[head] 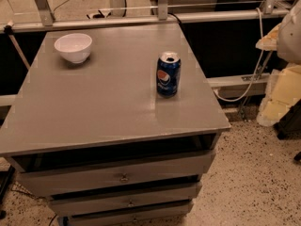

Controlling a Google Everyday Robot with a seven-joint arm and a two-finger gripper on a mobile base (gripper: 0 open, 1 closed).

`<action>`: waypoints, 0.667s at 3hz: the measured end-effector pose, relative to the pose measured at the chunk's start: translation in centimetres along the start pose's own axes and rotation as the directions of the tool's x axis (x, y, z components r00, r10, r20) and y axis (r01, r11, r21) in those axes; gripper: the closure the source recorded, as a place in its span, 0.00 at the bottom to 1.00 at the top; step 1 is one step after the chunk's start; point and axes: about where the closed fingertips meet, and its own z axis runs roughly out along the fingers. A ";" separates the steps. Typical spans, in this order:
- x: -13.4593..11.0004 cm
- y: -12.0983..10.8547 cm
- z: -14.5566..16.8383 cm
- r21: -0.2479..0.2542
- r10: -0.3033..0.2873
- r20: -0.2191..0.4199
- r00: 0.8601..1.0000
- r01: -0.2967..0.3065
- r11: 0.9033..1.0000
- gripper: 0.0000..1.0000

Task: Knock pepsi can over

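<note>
Just one pepsi can (168, 75), end effector partly seen

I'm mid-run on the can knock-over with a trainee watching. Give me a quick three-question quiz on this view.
1. True or false: the pepsi can stands upright on the grey cabinet top.
2. Where is the white bowl? A) near the top's far left corner as the camera sees it, apart from the can; B) touching the can; C) inside a drawer.
3. Short answer: is the end effector visible in the camera view?

Key: 1 true. 2 A. 3 Yes, the end effector is partly in view.
</note>
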 end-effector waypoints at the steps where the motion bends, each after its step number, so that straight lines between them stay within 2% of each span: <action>1: 0.0 0.0 0.0 0.000 0.000 0.000 1.000 0.000 1.000 0.00; 2: -0.7 -1.9 2.1 0.001 0.103 0.147 0.984 -0.104 0.995 0.00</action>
